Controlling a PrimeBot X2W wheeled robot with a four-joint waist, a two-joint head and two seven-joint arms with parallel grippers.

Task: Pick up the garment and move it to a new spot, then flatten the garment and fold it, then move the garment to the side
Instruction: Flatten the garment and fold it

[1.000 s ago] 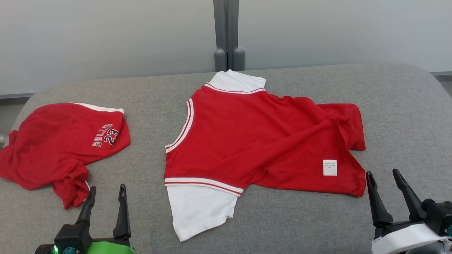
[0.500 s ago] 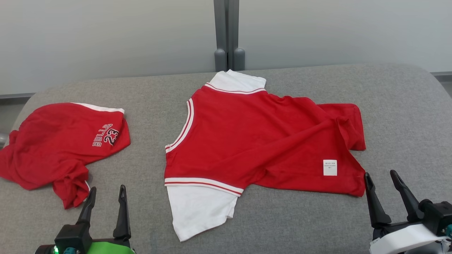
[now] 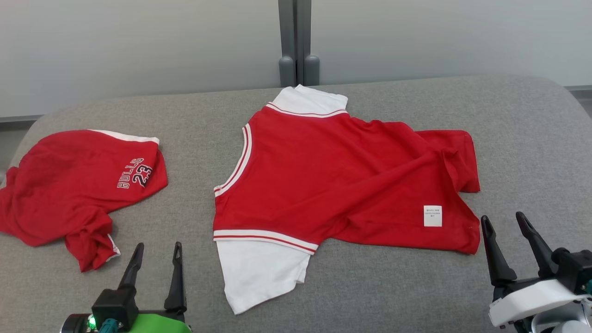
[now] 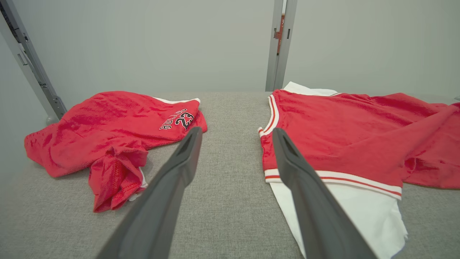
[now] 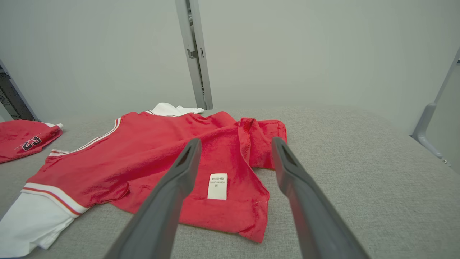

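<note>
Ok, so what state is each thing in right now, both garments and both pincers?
Red and white shirt: lying spread out, creased, partly folded over at the robot's right end, not held.
Bulls garment: bunched up loosely at the robot's left, not held.
Left pincer: open, holding nothing.
Right pincer: open, holding nothing, close beside the shirt's near right corner.

Left gripper (image 3: 158,245) is showing two long, dark, tapering fingers (image 3: 128,273) rising from a black block (image 3: 115,305); a bright green shell (image 3: 152,324) is sitting behind it, a small green light (image 3: 91,320) glowing. Right gripper (image 3: 502,216) is showing matching fingers, a rounded white shell (image 3: 527,300) sitting behind.
</note>
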